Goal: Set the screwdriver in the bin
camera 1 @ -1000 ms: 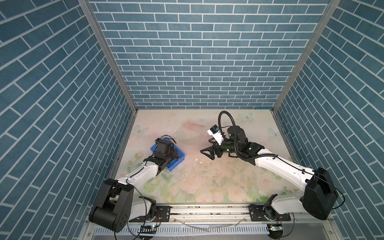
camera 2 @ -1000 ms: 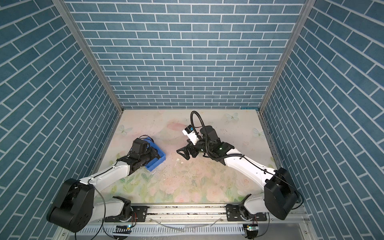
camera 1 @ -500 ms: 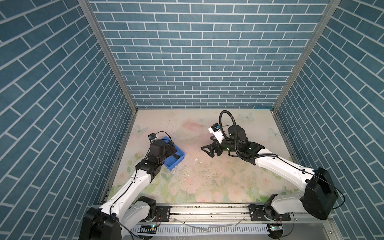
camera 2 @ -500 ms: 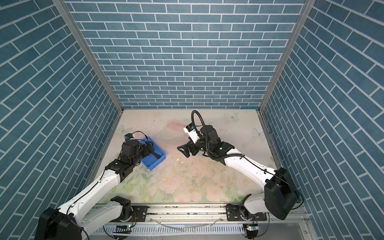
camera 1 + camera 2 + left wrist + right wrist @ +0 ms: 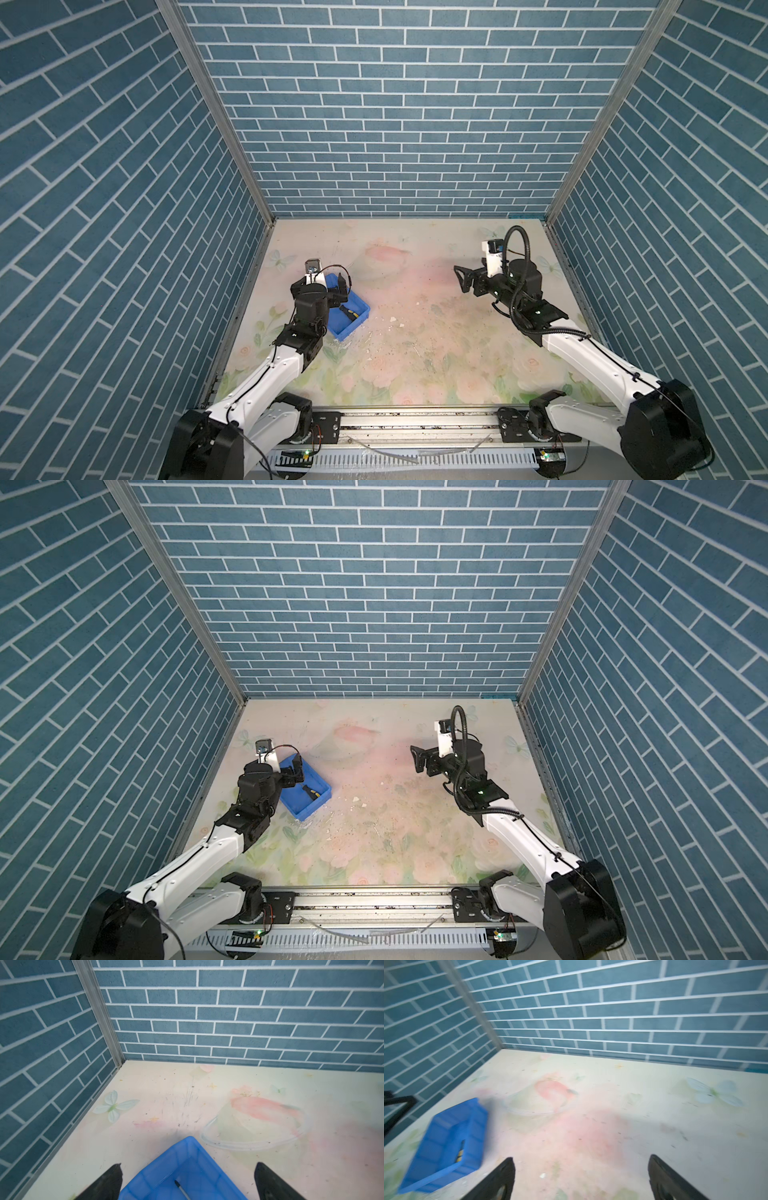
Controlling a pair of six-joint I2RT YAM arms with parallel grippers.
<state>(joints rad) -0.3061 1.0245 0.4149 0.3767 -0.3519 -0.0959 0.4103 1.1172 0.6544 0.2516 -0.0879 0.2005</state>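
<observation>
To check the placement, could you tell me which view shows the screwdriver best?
Both top views show the screwdriver's handle lying in the bin, though small. The left wrist view catches only its tip; the right wrist view, a blurred handle part.

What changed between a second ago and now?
The left gripper opened and rose off the bin, leaving the screwdriver lying inside. The right gripper, open throughout, swung away from the middle toward its own side. The bin stayed put.
</observation>
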